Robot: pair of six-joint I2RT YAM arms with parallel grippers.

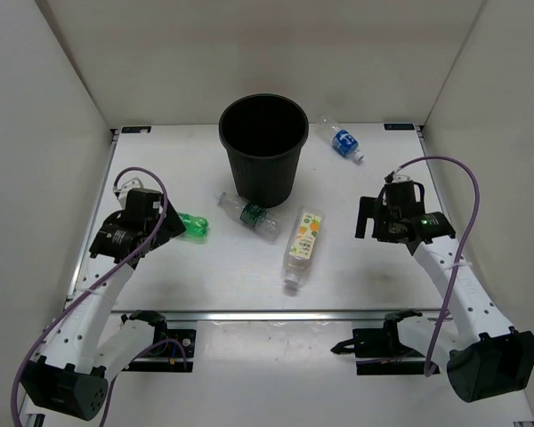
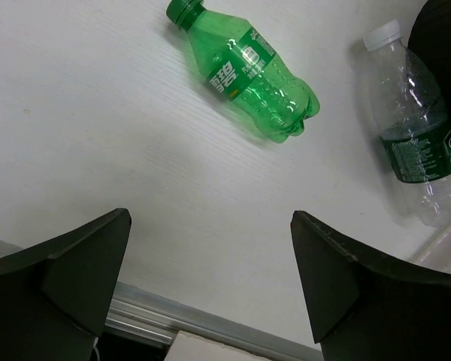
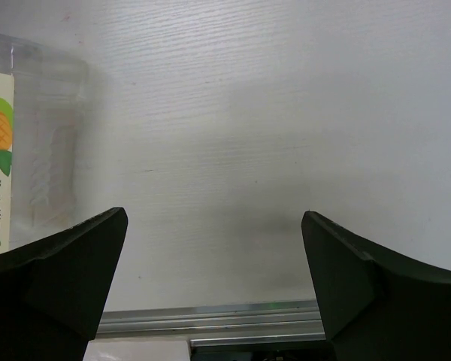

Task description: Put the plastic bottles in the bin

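The black bin (image 1: 265, 173) stands upright at the back middle of the table. A green bottle (image 1: 193, 226) lies just right of my left gripper (image 1: 165, 220); in the left wrist view the bottle (image 2: 248, 71) lies ahead of the open, empty gripper (image 2: 210, 218). A clear bottle with a green label (image 1: 249, 215) (image 2: 417, 143) lies at the bin's foot. A bottle with a yellow-orange label (image 1: 304, 237) (image 3: 7, 150) lies left of my right gripper (image 1: 367, 220) (image 3: 214, 214), which is open and empty. A blue-label bottle (image 1: 343, 141) lies right of the bin.
An aluminium rail (image 1: 267, 314) runs along the table's near edge and shows in both wrist views (image 2: 173, 320) (image 3: 210, 312). White walls enclose the table on the left, right and back.
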